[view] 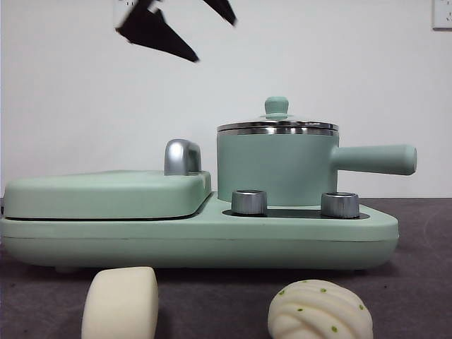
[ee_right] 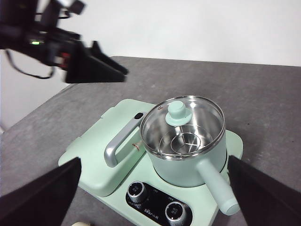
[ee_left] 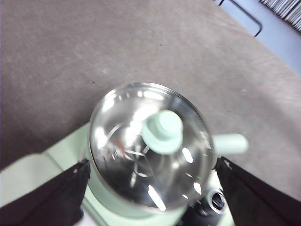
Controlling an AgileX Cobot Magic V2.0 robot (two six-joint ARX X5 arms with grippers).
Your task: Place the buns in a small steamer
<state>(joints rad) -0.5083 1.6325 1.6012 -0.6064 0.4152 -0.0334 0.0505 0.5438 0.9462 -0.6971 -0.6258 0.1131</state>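
- The small steamer (view: 277,164) stands on the right half of a mint-green cooker base (view: 198,236), its straight handle pointing to the right in the front view, with the glass lid (ee_right: 182,126) on and the green knob (ee_left: 162,131) upright in the middle.
- A flat lidded griddle (view: 106,192) with a chrome handle (view: 181,156) takes up the other half of the base; two steel dials (view: 249,201) sit in front of the pot.
- Both buns lie on the grey counter (view: 424,282) just in front of the base, apart from each other: the plain bun (view: 120,302) below the griddle, the twisted bun (view: 319,309) with green specks below the pot.
- The left hand (ee_left: 150,188) hangs high over the steamer, looking down on the lid, jaws spread wide and holding nothing.
- The right hand (ee_right: 153,197) waits off to the front right, also wide open and empty.
- The lid must likely come off first; the knob is the natural hold, small and smooth, so a centred pinch is needed, and the glass calls for a gentle lift.
- The buns look soft and light; squeezing would probably dent them, so a light grip across the middle of each seems best.
- The twisted bun's ridged dome may give better purchase than the plain bun's smooth sides.
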